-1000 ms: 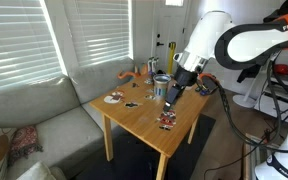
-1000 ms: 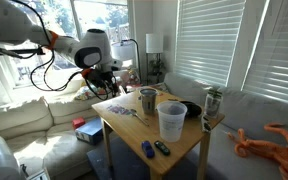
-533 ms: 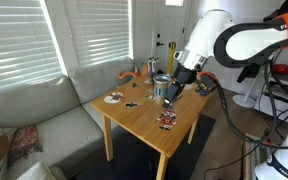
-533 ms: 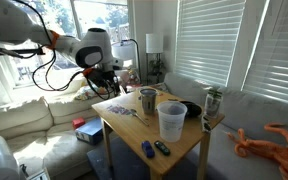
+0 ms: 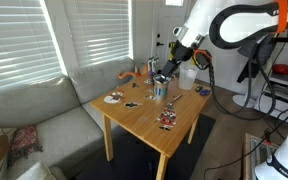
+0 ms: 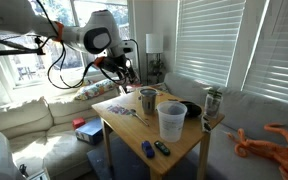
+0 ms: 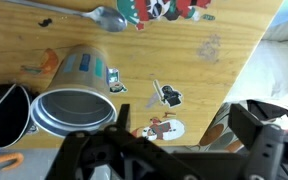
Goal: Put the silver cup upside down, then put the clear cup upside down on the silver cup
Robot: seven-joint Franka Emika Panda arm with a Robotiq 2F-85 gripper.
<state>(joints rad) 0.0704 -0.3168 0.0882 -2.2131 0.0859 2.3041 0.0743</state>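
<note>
The wooden counter (image 5: 144, 115) is carrying all the things, and the robot arm (image 5: 229, 22) is reaching over its far part from above. The clear cup (image 6: 171, 120) is standing upright near the middle of the counter with its mouth facing up, and a black bowl (image 6: 190, 108) is sitting just behind it. The silver cup (image 6: 147, 100) is standing near the clear cup, apart from it, and its open mouth is also facing up, as the wrist view is showing plainly. The end effector (image 7: 174, 152) is hanging above the counter with its fingers spread wide and it is gripping nothing. The silver cup is lying outside the gap, off toward one finger. As I am judging it, the task is only at its beginning: no cup is turned over yet. All is left to do: taking the silver cup, turning it mouth down and setting it on the counter, then turning the clear cup over on top of it. A small spoon (image 7: 99, 14) is lying in front of the silver cup.
</note>
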